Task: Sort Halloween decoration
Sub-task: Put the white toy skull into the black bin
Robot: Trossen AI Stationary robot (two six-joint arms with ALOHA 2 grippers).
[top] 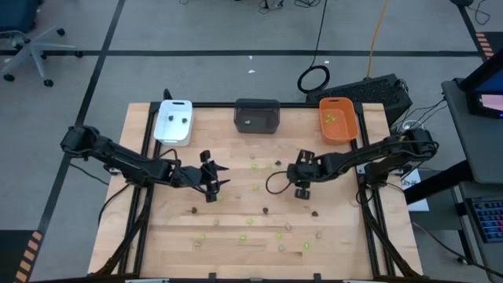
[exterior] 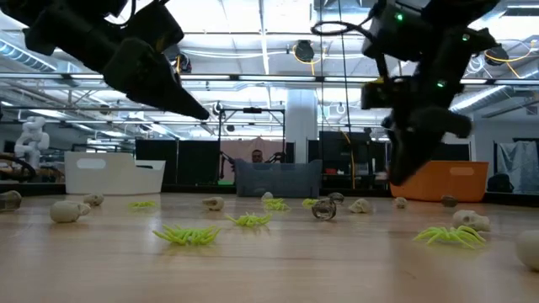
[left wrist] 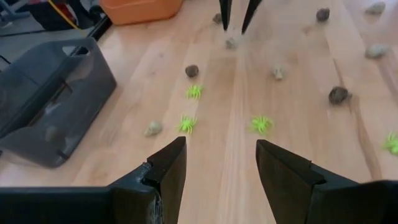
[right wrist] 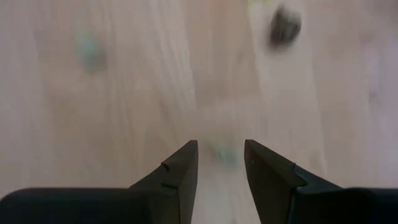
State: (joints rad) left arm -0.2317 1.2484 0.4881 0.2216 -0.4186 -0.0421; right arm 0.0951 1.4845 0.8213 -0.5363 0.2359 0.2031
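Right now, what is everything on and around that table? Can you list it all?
white tray: one, white, far left edge, dark pieces inside.
grey tray: one, dark grey, far middle.
orange tray: one, orange, far right, green pieces inside.
decorations: many tiny pieces, lime green, dark and pale, scattered over the wood.
table: one, light wood.
left gripper: open, empty, above the table left of centre.
right gripper: fingers apart, empty, above the table right of centre.

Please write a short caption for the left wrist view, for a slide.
Open left gripper above the wooden table, facing scattered green spiders and the dark grey tray.
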